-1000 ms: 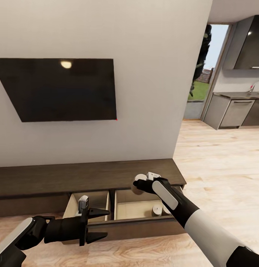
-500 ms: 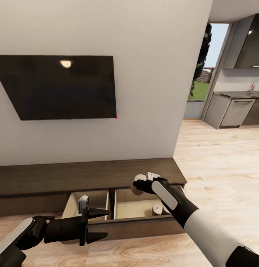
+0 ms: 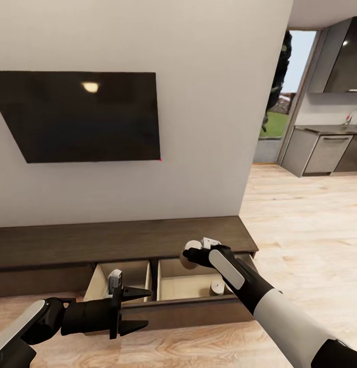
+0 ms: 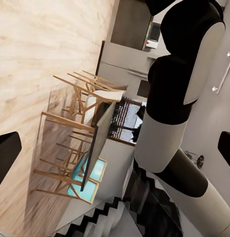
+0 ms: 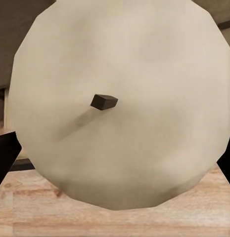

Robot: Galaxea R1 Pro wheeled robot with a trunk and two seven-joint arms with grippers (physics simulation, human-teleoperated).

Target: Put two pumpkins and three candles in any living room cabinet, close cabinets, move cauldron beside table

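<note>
Dark-brown wood forms the long low cabinet (image 3: 122,240) under the wall TV (image 3: 79,116), and its wide drawer (image 3: 188,286) is pulled open, showing a pale beige inside. Two candles (image 3: 216,288) already stand in the right compartment of this drawer.

The right claw (image 3: 191,253) hangs above that same compartment and is clamped on another candle (image 5: 119,103); in the right wrist view the pale round top with its small dark wick is very near the camera, and the black fingertips (image 5: 6,153) press at both of its sides. The left claw (image 3: 135,309) is held low in front of the drawer's left compartment, its two fingers apart and with nothing between them.

The step in hand seems to be the placing of this candle into the cabinet. The next move would probably call for lowering the right claw into the compartment, beside the standing candles without knocking them, and then letting go. After that the drawer must be pushed shut. The pumpkins and the cauldron are not yet accounted for here.
</note>
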